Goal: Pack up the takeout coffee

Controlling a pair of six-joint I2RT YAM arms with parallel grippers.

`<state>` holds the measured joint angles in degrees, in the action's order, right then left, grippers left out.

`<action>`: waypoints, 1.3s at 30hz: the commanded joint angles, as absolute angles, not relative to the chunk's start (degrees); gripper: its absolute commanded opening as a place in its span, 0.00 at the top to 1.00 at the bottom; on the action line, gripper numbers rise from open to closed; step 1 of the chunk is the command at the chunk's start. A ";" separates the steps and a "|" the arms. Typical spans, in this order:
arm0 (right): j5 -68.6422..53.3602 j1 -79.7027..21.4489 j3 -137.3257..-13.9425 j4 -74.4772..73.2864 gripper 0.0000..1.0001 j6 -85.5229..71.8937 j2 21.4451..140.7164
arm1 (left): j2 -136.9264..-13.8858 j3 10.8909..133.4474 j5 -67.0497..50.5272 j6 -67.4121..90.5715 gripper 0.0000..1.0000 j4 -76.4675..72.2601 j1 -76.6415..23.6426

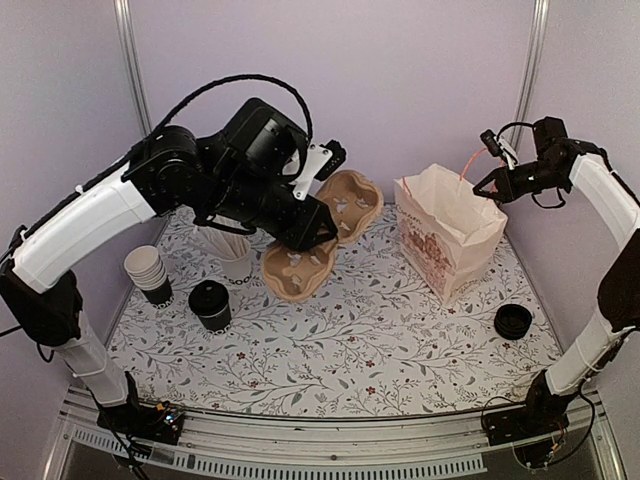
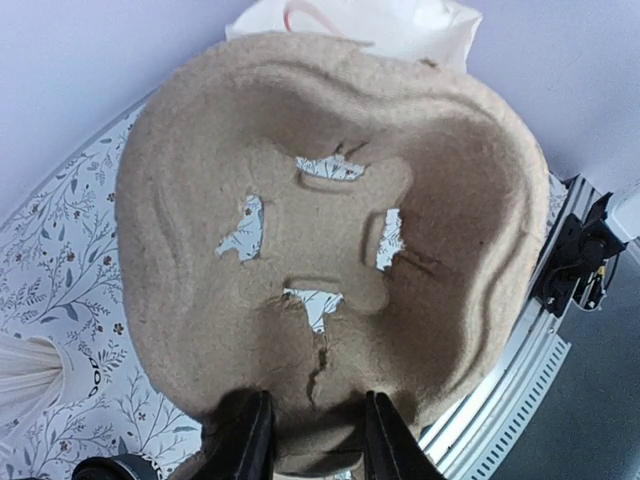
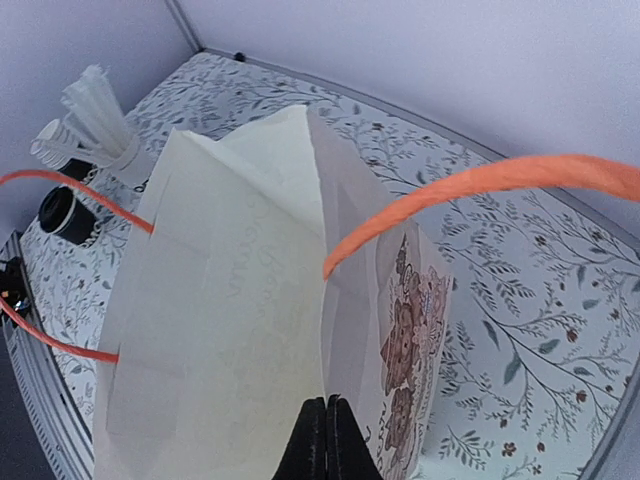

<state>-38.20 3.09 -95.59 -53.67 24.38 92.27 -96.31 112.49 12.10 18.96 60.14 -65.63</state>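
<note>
The takeout coffee (image 1: pixel 210 304), a black cup with a black lid, stands at the left of the table, apart from both grippers; it also shows in the right wrist view (image 3: pixel 64 212). My left gripper (image 1: pixel 316 238) is shut on the edge of a brown pulp cup carrier (image 1: pixel 297 267) and holds it tilted over the table's middle. In the left wrist view the carrier (image 2: pixel 330 230) fills the frame, and the fingers (image 2: pixel 243 440) grip its near edge. My right gripper (image 1: pixel 492 186) is shut on the rim of the white paper bag (image 1: pixel 448 232), which stands open (image 3: pixel 230 330).
Lidless cups (image 1: pixel 148 272) are stacked at the far left, with a straw holder (image 1: pixel 236 256) behind the coffee. Loose black lids (image 1: pixel 513 321) sit at the front right. The bag's orange handle (image 3: pixel 480 185) arcs over the rim.
</note>
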 commanded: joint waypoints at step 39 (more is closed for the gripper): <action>-52.91 -31.44 -99.80 -77.81 1.00 49.41 95.80 | -96.73 115.11 -21.91 -10.07 0.76 34.18 -66.62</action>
